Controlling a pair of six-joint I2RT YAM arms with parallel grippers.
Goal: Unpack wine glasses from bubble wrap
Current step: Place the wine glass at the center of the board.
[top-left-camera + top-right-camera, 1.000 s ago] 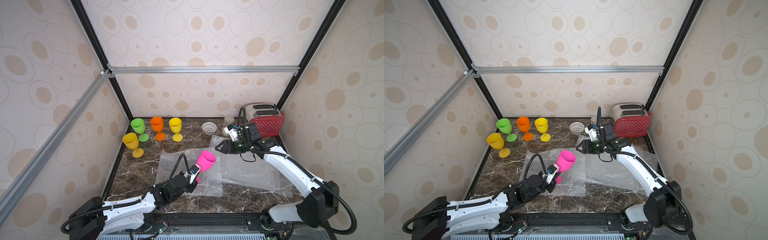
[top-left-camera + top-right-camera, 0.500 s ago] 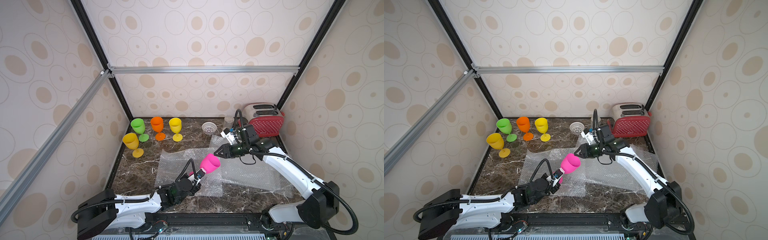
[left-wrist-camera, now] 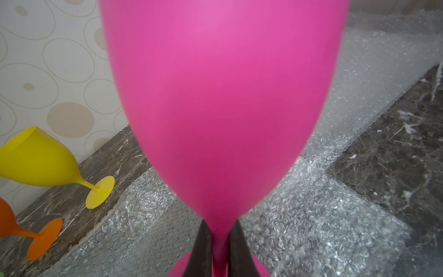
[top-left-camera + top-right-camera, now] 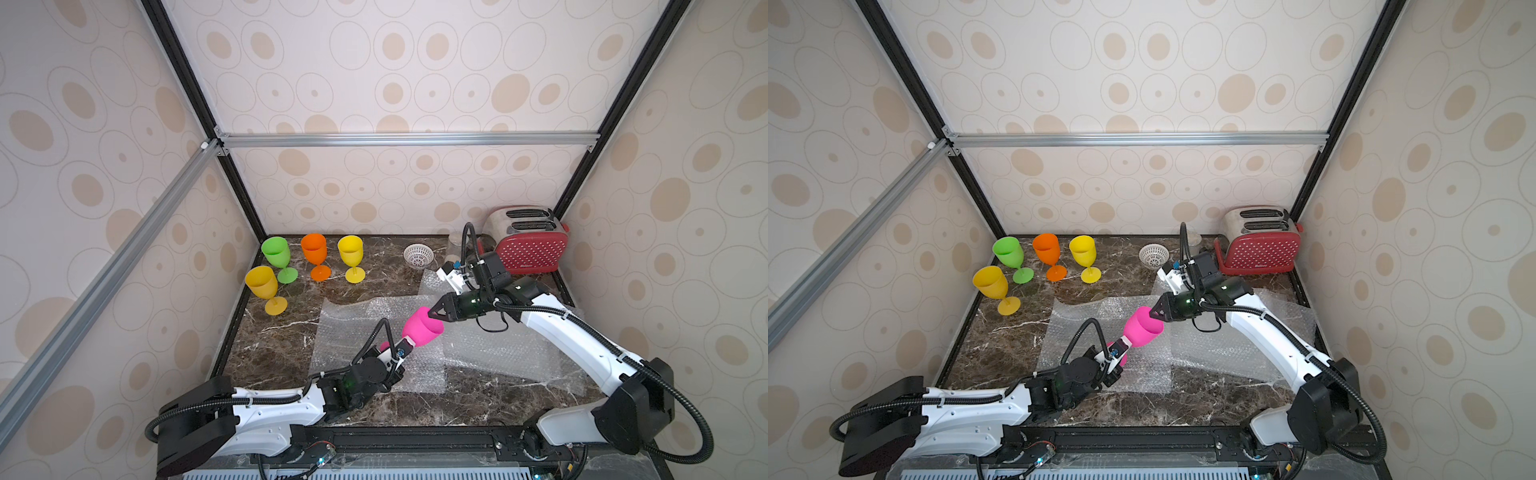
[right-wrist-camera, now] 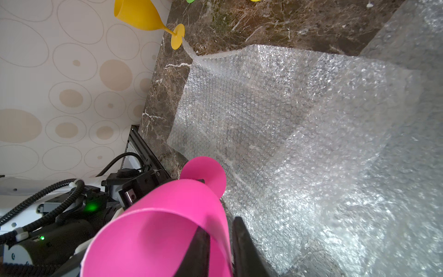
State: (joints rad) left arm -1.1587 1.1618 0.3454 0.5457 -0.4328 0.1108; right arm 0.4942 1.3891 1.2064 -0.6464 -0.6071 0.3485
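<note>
In both top views a pink wine glass (image 4: 420, 330) (image 4: 1142, 330) hangs tilted above the flat bubble wrap (image 4: 353, 328) (image 4: 1075, 332). My left gripper (image 4: 405, 347) (image 3: 220, 224) is shut on its stem, just above the round foot. My right gripper (image 4: 432, 315) (image 5: 219, 227) is closing on the rim of the pink bowl (image 5: 167, 215), one finger inside and one outside. A green glass (image 4: 275, 251), an orange glass (image 4: 313, 248) and two yellow glasses (image 4: 350, 248) (image 4: 261, 282) stand upright at the back left.
A second bubble wrap sheet (image 4: 498, 349) lies under the right arm. A red toaster (image 4: 532, 249) stands in the back right corner, with a small white perforated bowl (image 4: 417, 255) and a clear jar (image 4: 455, 243) beside it. Patterned walls close in three sides.
My left arm has tipped the pink glass toward the right. My right gripper has come in from the back right and is closing its jaws over the rim.
</note>
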